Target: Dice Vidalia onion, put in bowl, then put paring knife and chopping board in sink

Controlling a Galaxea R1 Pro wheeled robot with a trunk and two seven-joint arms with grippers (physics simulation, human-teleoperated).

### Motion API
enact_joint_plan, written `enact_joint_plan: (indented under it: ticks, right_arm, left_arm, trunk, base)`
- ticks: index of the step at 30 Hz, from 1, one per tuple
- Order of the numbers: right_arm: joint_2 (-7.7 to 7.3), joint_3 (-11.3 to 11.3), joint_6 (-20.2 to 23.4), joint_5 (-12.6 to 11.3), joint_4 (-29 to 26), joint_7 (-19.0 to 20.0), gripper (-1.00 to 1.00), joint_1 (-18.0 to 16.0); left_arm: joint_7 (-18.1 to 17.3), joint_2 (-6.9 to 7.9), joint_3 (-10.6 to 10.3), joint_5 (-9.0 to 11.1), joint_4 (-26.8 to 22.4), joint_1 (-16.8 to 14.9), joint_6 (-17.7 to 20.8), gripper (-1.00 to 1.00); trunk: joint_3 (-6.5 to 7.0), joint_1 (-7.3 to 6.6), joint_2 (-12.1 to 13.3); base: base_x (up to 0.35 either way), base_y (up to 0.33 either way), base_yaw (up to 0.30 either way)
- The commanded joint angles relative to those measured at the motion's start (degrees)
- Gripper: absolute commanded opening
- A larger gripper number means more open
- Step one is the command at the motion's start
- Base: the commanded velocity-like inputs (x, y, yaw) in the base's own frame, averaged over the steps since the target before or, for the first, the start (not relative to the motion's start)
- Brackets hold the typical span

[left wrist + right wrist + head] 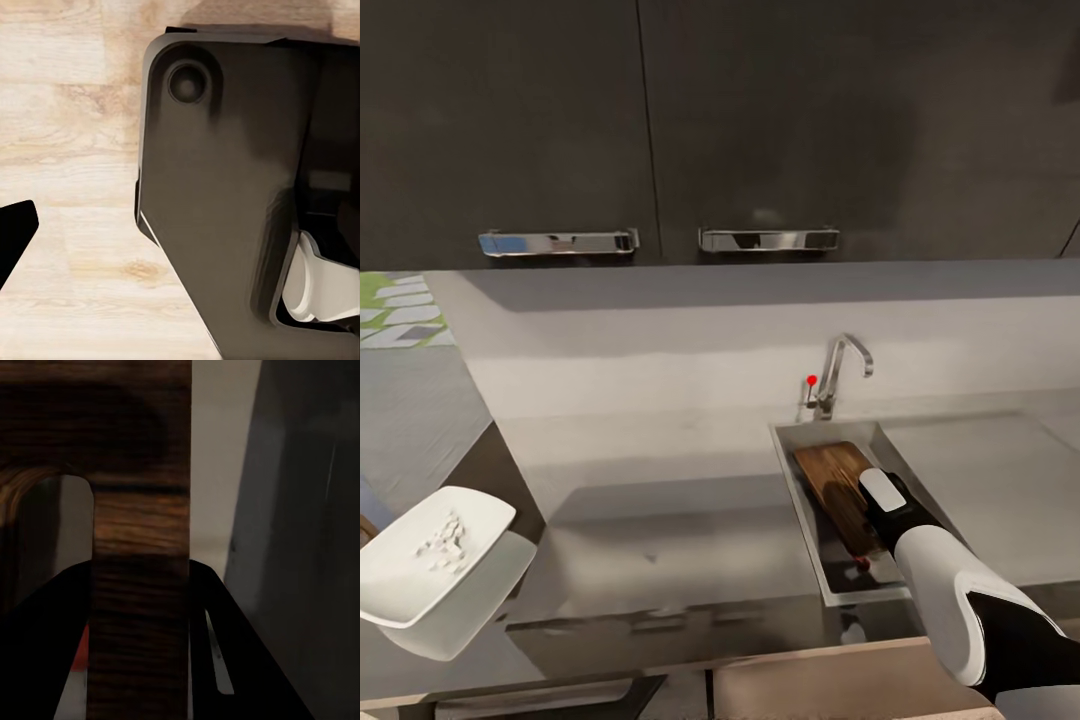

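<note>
The brown chopping board [830, 478] lies tilted inside the sink [792, 470], its far end toward the faucet. My right gripper [855, 530] reaches down into the basin and is shut on the board's near end. In the right wrist view the gripper [140, 568] holds the wooden strip [139, 510] beside the handle hole [52, 532]. A small red spot [863, 563], which looks like the paring knife's handle, shows by the board at the basin's front [81, 656]. The white bowl [400, 590] sits at the countertop's left end with pale diced onion [445, 542] in it.
The chrome faucet [842, 372] with a red knob [812, 380] stands behind the sink. Dark upper cabinets [660, 120] hang above the grey countertop [660, 500]. The left wrist view shows wood floor [67, 150], my dark base [225, 187] and one black finger [15, 234].
</note>
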Motion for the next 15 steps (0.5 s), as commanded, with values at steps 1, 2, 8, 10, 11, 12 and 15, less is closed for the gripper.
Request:
enact_joint_plan:
  ticks: [1, 2, 8, 10, 11, 12, 15]
  right_arm:
    - [0.0, -0.1, 0.6, 0.0, -0.1, -0.2, -1.0, 0.0]
    - [0.0, -0.1, 0.6, 0.0, -0.1, -0.2, -1.0, 0.0]
    - [0.14, 0.0, 0.6, 0.0, -0.1, -0.2, -1.0, 0.0]
    - [0.16, 0.0, 0.6, 0.0, -0.1, -0.2, -1.0, 0.0]
    - [0.17, 0.0, 0.6, 0.0, -0.1, -0.2, -1.0, 0.0]
    - [0.17, 0.0, 0.6, 0.0, -0.1, -0.2, -1.0, 0.0]
    - [0.17, 0.0, 0.6, 0.0, -0.1, -0.2, -1.0, 0.0]
  left_arm:
    - [0.0, -0.04, -0.5, 0.4, 0.2, -0.1, -0.4, 1.0]
    - [0.0, -0.05, -0.5, 0.5, 0.2, -0.1, -0.4, 1.0]
    - [0.0, -0.31, -0.5, 0.4, 0.2, -0.1, -0.3, 1.0]
    - [0.0, -0.37, -0.5, 0.5, 0.2, -0.1, -0.3, 1.0]
    - [0.0, -0.39, -0.5, 0.4, 0.2, -0.1, -0.3, 1.0]
    - [0.0, -0.39, -0.5, 0.4, 0.2, -0.1, -0.3, 1.0]
    - [-0.1, -0.55, -0.5, 0.4, 0.2, -0.1, -0.3, 1.0]
  trunk:
    - [-0.21, 0.03, -0.1]
    - [-0.31, 0.03, -0.1]
    - [-0.86, 0.03, -0.1]
    - [-1.05, 0.03, -0.1]
    - [-1.14, 0.03, -0.1]
    - [-1.23, 0.03, -0.1]
    - [-1.51, 0.03, -0.1]
  base:
    - [0.0, 0.0, 0.0]
    - [0.0, 0.0, 0.0]
    - [0.0, 0.0, 0.0]
    - [0.0, 0.0, 0.0]
    - [0.0, 0.0, 0.0]
    - [0.0, 0.0, 0.0]
    - [0.0, 0.0, 0.0]
